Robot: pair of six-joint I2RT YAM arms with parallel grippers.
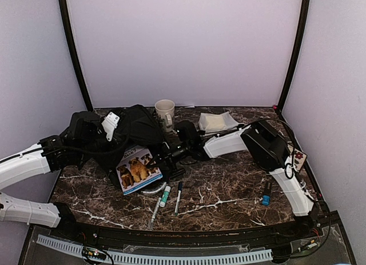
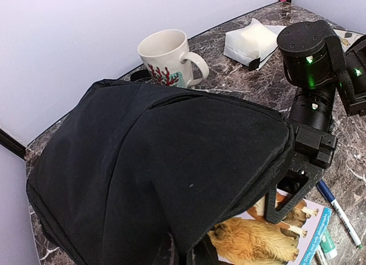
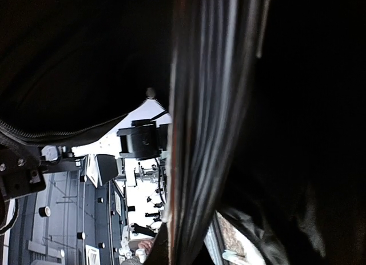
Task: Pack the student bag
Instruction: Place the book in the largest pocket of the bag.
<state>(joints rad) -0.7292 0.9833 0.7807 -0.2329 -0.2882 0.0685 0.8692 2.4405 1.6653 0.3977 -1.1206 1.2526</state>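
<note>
Top external view showed the student bag (image 1: 134,125) back-left on the worktop (image 1: 229,191), flap apparently pinched by the closed left pincer (image 1: 111,128), right pincer (image 2: 282,193) gripping the dog picture book (image 2: 257,239) at its mouth; loading likely needed a deeper push.

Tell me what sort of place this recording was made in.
Most likely a lab test booth, not a real classroom: a marble-patterned tabletop boxed in by plain pale walls and black frame posts, with staged props such as a mug, pens and the student bag.
</note>
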